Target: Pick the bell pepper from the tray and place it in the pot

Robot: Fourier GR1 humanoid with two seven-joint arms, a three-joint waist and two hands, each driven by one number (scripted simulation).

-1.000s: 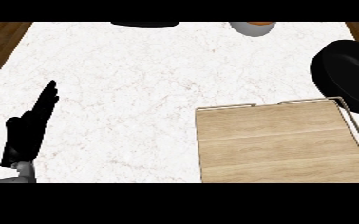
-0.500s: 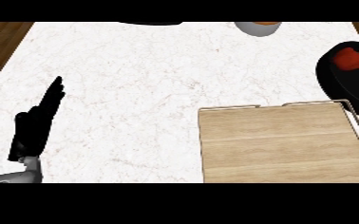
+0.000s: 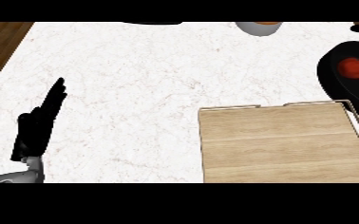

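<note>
White marbled worktop. Rectangular wooden tray with thin metal rim at lower right, its boards bare. Red bell pepper sits inside the round black pot at the right edge, just beyond the tray. Left hand rests at lower left, fingers straight and pressed together, holding nothing. Grey bowl at the far edge.

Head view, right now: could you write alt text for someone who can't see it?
A red bell pepper sits inside a black pot at the right edge of a white marble counter, just beyond a bare wooden tray. The robot's left hand rests open at the lower left, fingers up.
</note>
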